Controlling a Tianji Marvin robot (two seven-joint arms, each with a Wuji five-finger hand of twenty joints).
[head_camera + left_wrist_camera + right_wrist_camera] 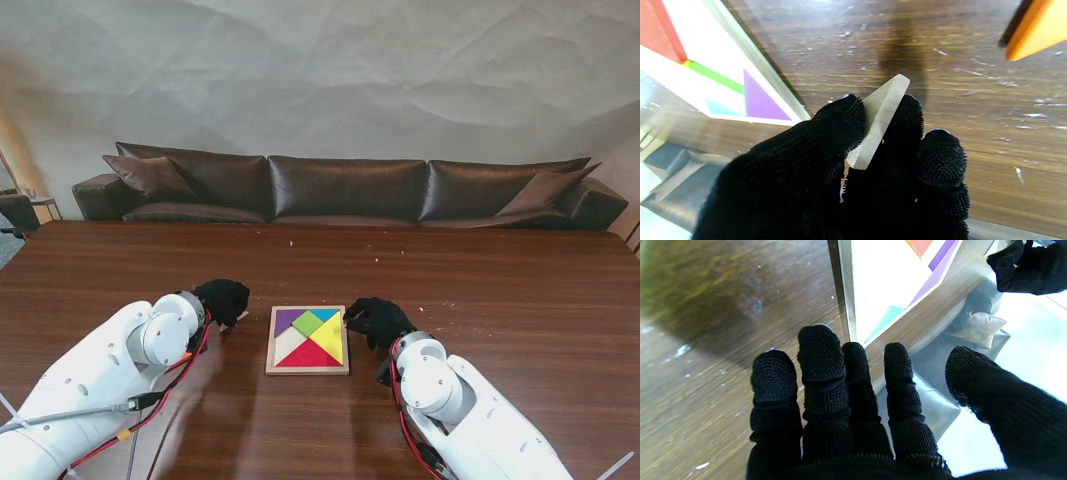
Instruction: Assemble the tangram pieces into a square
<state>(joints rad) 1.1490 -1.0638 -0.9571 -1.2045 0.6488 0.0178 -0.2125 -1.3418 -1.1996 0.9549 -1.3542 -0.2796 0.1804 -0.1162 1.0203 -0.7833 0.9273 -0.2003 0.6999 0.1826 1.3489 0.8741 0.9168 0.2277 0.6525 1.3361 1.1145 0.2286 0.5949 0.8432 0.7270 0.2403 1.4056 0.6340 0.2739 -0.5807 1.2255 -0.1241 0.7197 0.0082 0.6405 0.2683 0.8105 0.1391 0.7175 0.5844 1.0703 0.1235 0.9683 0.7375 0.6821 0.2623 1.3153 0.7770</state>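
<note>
Tangram tray [307,371]: a square wooden frame on the brown table [520,300], between the two hands in the stand view, holding purple, green, blue, yellow and red pieces that nearly fill it.
Pale piece [881,120]: a flat whitish, translucent-looking tangram piece, seen edge-on in the left wrist view, pinched between gloved fingertips [846,116]; one rounded corner sticks out past them, clear of the tabletop.
Left hand [222,299]: black-gloved, just beside the tray's left edge, near its far left corner; fingers closed around the pale piece, a further fingertip curled alongside without touching it.
Left arm [100,375]: white casing rising from the near left corner, red and grey cables running along its underside.
Right hand [377,320]: black-gloved, at the tray's right edge near the far right corner; in the right wrist view four fingers [821,350] lie side by side and extended, thumb apart, nothing held. Whether the fingertips touch the frame cannot be told.
Right arm [470,410]: white casing rising from the near right corner.
Orange piece [1037,31]: a wedge-shaped orange object on the table, well apart from the held piece, clearly visible only in the left wrist view.
Sofa [345,188]: dark leather, beyond the table's far edge, against a pale wall.
</note>
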